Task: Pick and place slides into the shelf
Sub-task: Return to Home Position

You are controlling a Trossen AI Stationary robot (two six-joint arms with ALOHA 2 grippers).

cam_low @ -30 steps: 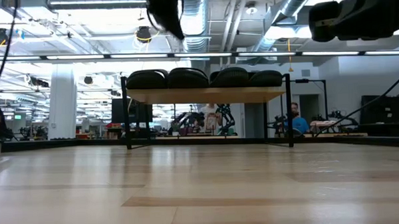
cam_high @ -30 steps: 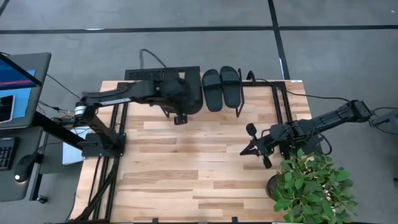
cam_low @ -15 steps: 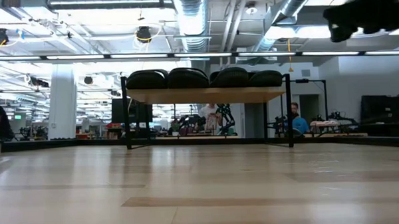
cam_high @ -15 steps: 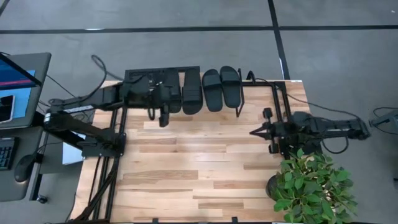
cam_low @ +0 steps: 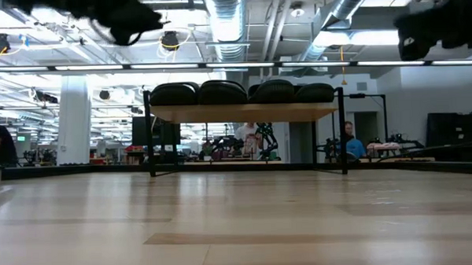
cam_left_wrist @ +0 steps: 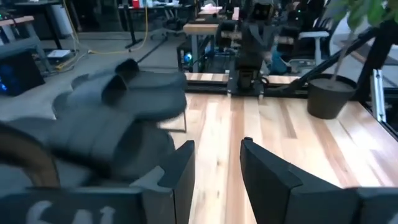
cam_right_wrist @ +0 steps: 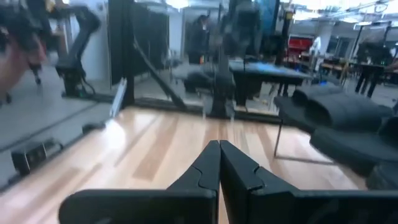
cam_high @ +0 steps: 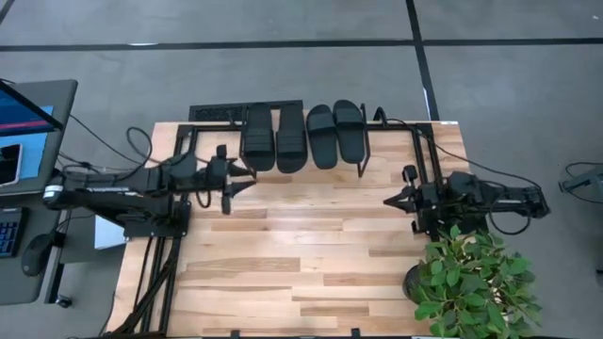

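Note:
Several black slides [cam_high: 301, 137] lie side by side on the shelf [cam_low: 243, 112] at the table's far edge. In the low view their soles rest on its wood top. My left gripper [cam_high: 240, 176] hovers just near and left of the shelf. It points level toward the table's right and is open [cam_left_wrist: 217, 168] with nothing between its fingers. The slides [cam_left_wrist: 124, 106] show blurred beside it. My right gripper [cam_high: 388, 200] is shut [cam_right_wrist: 219, 155] and empty near the table's right edge, pointing left, with the slides [cam_right_wrist: 348, 118] farther off.
A potted plant [cam_high: 471, 282] stands at the table's near right corner, close to my right arm. A monitor and desk [cam_high: 28, 132] sit left of the table. Bare wood tabletop [cam_high: 301, 254] stretches between the arms and toward the near edge.
My left gripper has drawn back from over the shelf toward the table's left and near side. It has tipped up from a downward slant to level. All the slides on the shelf now show uncovered. My right gripper has pulled back toward the right edge and levelled out.

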